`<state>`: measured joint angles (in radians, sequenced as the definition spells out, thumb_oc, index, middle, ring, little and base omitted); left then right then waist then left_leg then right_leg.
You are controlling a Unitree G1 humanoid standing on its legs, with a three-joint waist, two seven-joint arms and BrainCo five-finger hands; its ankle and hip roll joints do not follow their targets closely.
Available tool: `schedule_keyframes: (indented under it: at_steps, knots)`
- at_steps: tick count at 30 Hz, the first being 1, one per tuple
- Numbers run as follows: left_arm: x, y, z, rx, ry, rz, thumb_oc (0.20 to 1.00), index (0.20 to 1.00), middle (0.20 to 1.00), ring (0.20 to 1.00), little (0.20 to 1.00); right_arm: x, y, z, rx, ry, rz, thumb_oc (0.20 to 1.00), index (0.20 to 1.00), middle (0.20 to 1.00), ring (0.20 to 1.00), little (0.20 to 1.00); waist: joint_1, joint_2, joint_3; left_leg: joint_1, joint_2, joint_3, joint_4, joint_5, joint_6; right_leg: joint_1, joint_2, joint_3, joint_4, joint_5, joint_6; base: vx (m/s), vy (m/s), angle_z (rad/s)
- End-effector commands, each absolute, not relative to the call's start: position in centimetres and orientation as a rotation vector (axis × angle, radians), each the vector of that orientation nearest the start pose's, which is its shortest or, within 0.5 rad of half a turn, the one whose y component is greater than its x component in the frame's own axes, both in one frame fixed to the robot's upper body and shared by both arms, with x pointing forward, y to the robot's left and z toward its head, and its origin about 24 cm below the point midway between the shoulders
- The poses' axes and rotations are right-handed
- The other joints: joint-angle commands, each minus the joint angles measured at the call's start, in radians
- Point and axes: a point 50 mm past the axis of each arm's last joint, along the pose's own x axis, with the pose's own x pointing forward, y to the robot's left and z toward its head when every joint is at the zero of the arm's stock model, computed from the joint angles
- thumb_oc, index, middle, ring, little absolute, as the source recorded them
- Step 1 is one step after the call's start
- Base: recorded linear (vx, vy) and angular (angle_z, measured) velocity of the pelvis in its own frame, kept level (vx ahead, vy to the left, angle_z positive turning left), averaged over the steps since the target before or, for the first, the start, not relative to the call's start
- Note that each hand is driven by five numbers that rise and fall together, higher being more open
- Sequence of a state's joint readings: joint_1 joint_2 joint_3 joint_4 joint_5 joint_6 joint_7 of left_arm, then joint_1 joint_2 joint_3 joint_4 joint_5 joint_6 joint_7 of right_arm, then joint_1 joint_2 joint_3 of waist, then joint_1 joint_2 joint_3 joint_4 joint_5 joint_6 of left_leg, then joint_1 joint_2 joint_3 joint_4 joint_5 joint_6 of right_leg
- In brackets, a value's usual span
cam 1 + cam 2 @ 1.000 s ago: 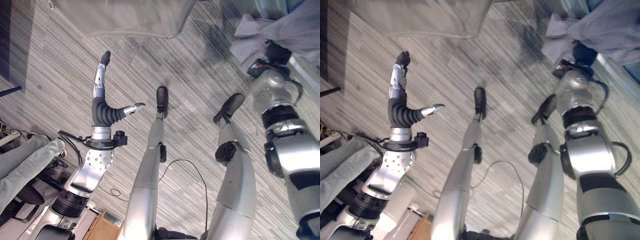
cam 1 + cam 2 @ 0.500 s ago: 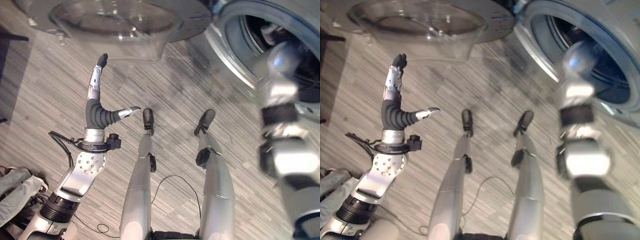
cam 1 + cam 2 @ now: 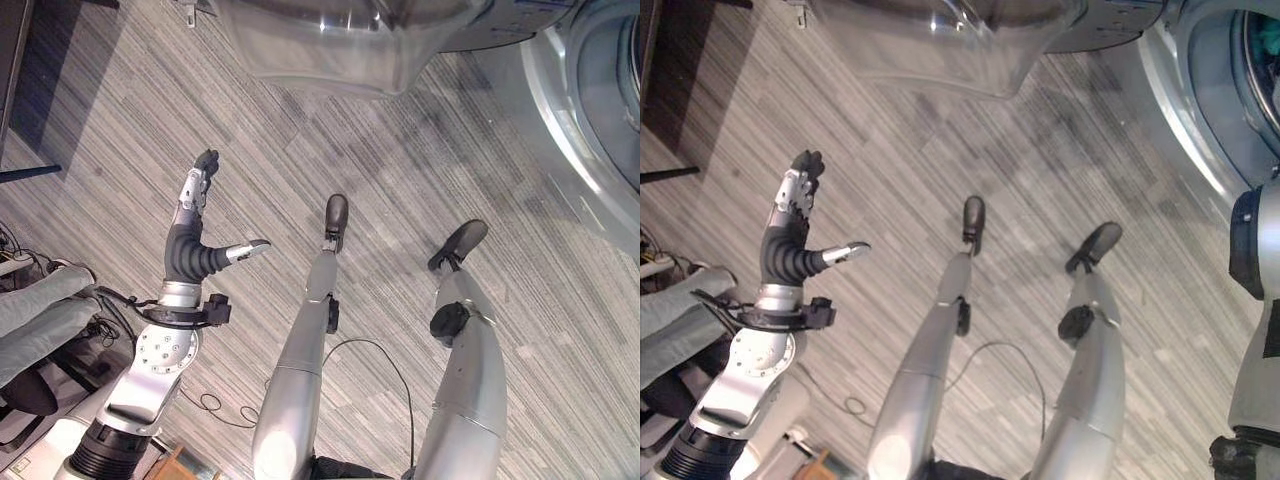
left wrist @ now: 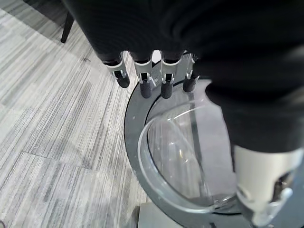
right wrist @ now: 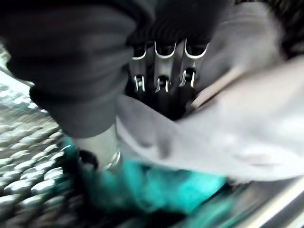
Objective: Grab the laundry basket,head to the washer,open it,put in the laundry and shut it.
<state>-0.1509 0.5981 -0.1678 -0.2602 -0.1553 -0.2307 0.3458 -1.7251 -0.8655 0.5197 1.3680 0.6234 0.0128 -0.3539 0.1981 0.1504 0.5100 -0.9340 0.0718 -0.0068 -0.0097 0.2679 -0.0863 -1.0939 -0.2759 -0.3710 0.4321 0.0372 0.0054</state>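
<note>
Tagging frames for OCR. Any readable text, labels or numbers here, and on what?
Washer panel: faint marks, too blurred to read.
Door: no text.
Laundry: no text.
Left hand: no text.
Floor: no text.
Nothing legible in any view.

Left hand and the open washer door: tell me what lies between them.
Bare striped floor between the left hand and the washer door, in the left eye view.
</note>
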Motion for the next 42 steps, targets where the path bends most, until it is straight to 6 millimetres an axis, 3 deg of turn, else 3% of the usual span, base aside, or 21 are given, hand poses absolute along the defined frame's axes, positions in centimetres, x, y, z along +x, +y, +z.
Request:
schedule_keyframes:
  at_steps: [1,2,3,5,7,17,21,24,25,26,27,28,30,31,33,34,35,36,37,40,42]
  knots:
    - [25.0,17.9,18.0,0.24,-0.711,-0.01,1.0,1.0,1.0,1.0,1.0,35.0,-30.9,41.2,0.104,-0.738,-0.608,1.0,1.0,1.0,1.0,1.0,-0.01,0.014,-0.014,0.07,0.066,0.015,-0.011,-0.151,-0.039,0.145,0.057,0.053,-0.127,-0.136,0.101,0.0,0.0,0.0]
    - [24.9,18.1,17.9,0.203,-0.705,-0.018,1.0,1.0,1.0,1.0,1.0,34.6,-29.5,40.4,0.285,-0.895,-0.494,1.0,1.0,1.0,1.0,1.0,-0.029,0.011,-0.01,0.079,0.064,0.013,-0.007,-0.158,-0.037,0.163,0.06,0.051,-0.136,-0.132,0.103,0.0,0.0,0.0]
    - [24.9,18.1,17.9,0.203,-0.705,-0.018,1.0,1.0,1.0,1.0,1.0,34.6,-29.5,40.4,0.285,-0.895,-0.494,1.0,1.0,1.0,1.0,1.0,-0.029,0.011,-0.01,0.079,0.064,0.013,-0.007,-0.158,-0.037,0.163,0.06,0.051,-0.136,-0.132,0.103,-0.03,0.014,-0.02]
    - [24.9,18.6,17.3,0.175,-0.661,-0.056,1.0,1.0,1.0,1.0,1.0,34.0,-27.1,38.3,0.614,-1.058,-0.293,1.0,1.0,1.0,1.0,1.0,-0.045,0.012,-0.009,0.101,0.056,0.011,0.005,-0.168,-0.034,0.212,0.063,0.044,-0.169,-0.116,0.108,-0.04,0.046,-0.05]
    - [24.7,19.1,16.8,0.132,-0.618,-0.092,1.0,1.0,1.0,1.0,1.0,34.2,-25.3,36.0,0.799,-1.084,-0.166,1.0,1.0,1.0,1.0,1.0,-0.054,0.007,-0.011,0.12,0.049,0.014,0.021,-0.177,-0.028,0.254,0.065,0.045,-0.202,-0.096,0.111,-0.05,0.07,-0.17]
    - [23.8,20.0,16.9,0.112,-0.585,-0.158,1.0,1.0,1.0,1.0,1.0,35.8,-24.3,30.4,1.064,-0.977,-0.169,1.0,1.0,1.0,1.0,1.0,-0.057,0.012,-0.017,0.127,0.018,0.03,0.096,-0.222,-0.003,0.307,0.043,0.064,-0.234,-0.06,0.116,-0.04,0.075,-0.03]
    - [23.5,20.2,16.7,0.121,-0.584,-0.151,1.0,1.0,1.0,1.0,1.0,35.4,-23.9,27.7,1.132,-0.976,-0.148,1.0,1.0,1.0,1.0,1.0,-0.064,0.003,-0.015,0.125,0.014,0.033,0.118,-0.233,0.003,0.32,0.034,0.067,-0.235,-0.053,0.119,-0.02,0.073,0.02]
    - [23.4,20.5,15.9,0.144,-0.543,-0.145,1.0,1.0,1.0,1.0,1.0,34.9,-22.6,20.1,1.102,-0.783,-0.211,1.0,1.0,1.0,1.0,1.0,-0.093,-0.032,-0.011,0.153,0.012,0.038,0.151,-0.254,0.02,0.372,0.029,0.067,-0.247,-0.038,0.118,-0.02,0.106,0.06]
    - [23.3,20.7,15.5,0.163,-0.52,-0.138,1.0,1.0,1.0,1.0,1.0,34.3,-21.9,14.9,1.04,-0.595,-0.271,1.0,1.0,1.0,1.0,1.0,-0.11,-0.057,-0.008,0.183,0.011,0.043,0.161,-0.265,0.028,0.414,0.03,0.063,-0.269,-0.022,0.122,-0.01,0.095,0.0]
    - [23.2,20.8,15.4,0.165,-0.512,-0.136,1.0,1.0,1.0,1.0,1.0,34.2,-21.8,14.6,1.038,-0.585,-0.273,1.0,1.0,1.0,1.0,1.0,-0.112,-0.059,-0.009,0.192,0.01,0.044,0.159,-0.266,0.029,0.426,0.03,0.063,-0.276,-0.019,0.123,-0.01,0.094,-0.07]
    - [23.1,21.1,15.2,0.178,-0.501,-0.125,1.0,1.0,1.0,1.0,1.0,33.6,-21.4,11.6,0.994,-0.468,-0.313,1.0,1.0,1.0,1.0,1.0,-0.121,-0.072,-0.009,0.207,0.01,0.047,0.161,-0.271,0.031,0.447,0.03,0.06,-0.292,-0.009,0.126,0.0,0.043,-0.12]
    - [23.1,21.1,15.1,0.18,-0.495,-0.123,1.0,1.0,1.0,1.0,1.0,33.5,-21.3,11.4,0.992,-0.46,-0.314,1.0,1.0,1.0,1.0,1.0,-0.123,-0.074,-0.01,0.214,0.009,0.047,0.16,-0.272,0.031,0.455,0.031,0.059,-0.298,-0.007,0.127,0.0,0.118,-0.19]
    - [22.5,22.4,15.2,0.262,-0.479,-0.091,1.0,1.0,1.0,1.0,1.0,28.8,-20.5,0.7,0.877,-0.046,-0.443,1.0,1.0,1.0,1.0,1.0,-0.152,-0.124,-0.015,0.287,0.002,0.059,0.174,-0.296,0.044,0.551,0.021,0.049,-0.346,0.038,0.146,0.01,0.169,-0.29]
    - [22.4,22.5,15.1,0.264,-0.473,-0.089,1.0,1.0,1.0,1.0,1.0,28.7,-20.3,0.6,0.876,-0.038,-0.442,1.0,1.0,1.0,1.0,1.0,-0.154,-0.128,-0.013,0.296,0.001,0.061,0.174,-0.298,0.044,0.561,0.021,0.049,-0.351,0.04,0.148,0.03,0.147,-0.27]
    - [21.9,23.5,14.9,0.305,-0.453,-0.065,1.0,1.0,1.0,1.0,1.0,25.2,-20.5,-3.9,0.689,0.182,-0.474,1.0,1.0,1.0,1.0,1.0,-0.166,-0.151,-0.029,0.354,-0.003,0.065,0.178,-0.316,0.052,0.622,0.011,0.047,-0.368,0.055,0.16,0.05,0.106,-0.15]
    - [21.9,23.5,14.9,0.305,-0.452,-0.065,1.0,1.0,1.0,1.0,1.0,25.1,-20.5,-3.9,0.689,0.183,-0.474,1.0,1.0,1.0,1.0,1.0,-0.166,-0.152,-0.028,0.356,-0.003,0.065,0.178,-0.316,0.052,0.625,0.011,0.047,-0.369,0.056,0.16,0.11,0.2,-0.07]
    - [21.7,24.2,14.5,0.322,-0.429,-0.045,1.0,1.0,1.0,1.0,1.0,21.9,-21.0,-7.0,0.6,0.342,-0.483,1.0,1.0,1.0,1.0,1.0,-0.175,-0.172,-0.062,0.419,-0.01,0.07,0.181,-0.335,0.062,0.684,0.002,0.05,-0.384,0.071,0.169,0.08,0.157,-0.04]
    - [21.6,24.2,14.5,0.322,-0.426,-0.045,1.0,1.0,1.0,1.0,1.0,21.8,-21.0,-7.1,0.598,0.346,-0.482,1.0,1.0,1.0,1.0,1.0,-0.175,-0.173,-0.06,0.427,-0.011,0.072,0.179,-0.336,0.063,0.691,0.001,0.05,-0.387,0.072,0.171,0.18,0.313,-0.01]
    - [21.2,25.0,13.8,0.357,-0.382,-0.03,1.0,1.0,1.0,1.0,1.0,18.6,-21.6,-9.4,0.449,0.492,-0.465,1.0,1.0,1.0,1.0,1.0,-0.18,-0.184,-0.095,0.495,-0.023,0.074,0.178,-0.356,0.077,0.754,-0.011,0.051,-0.399,0.086,0.181,0.16,0.246,-0.13]
    - [20.6,26.2,12.3,0.421,-0.295,0.015,1.0,1.0,1.0,1.0,1.0,15.1,-22.3,-11.5,0.338,0.648,-0.444,1.0,1.0,1.0,1.0,1.0,-0.19,-0.192,-0.152,0.61,-0.037,0.088,0.161,-0.387,0.105,0.841,-0.029,0.06,-0.413,0.115,0.201,0.14,0.294,-0.39]
    - [20.3,27.3,11.3,0.474,-0.245,0.073,1.0,1.0,1.0,1.0,1.0,13.9,-22.4,-12.4,0.302,0.722,-0.441,1.0,1.0,1.0,1.0,1.0,-0.191,-0.19,-0.191,0.671,-0.04,0.098,0.138,-0.395,0.117,0.866,-0.041,0.056,-0.404,0.156,0.221,0.04,0.188,-0.41]
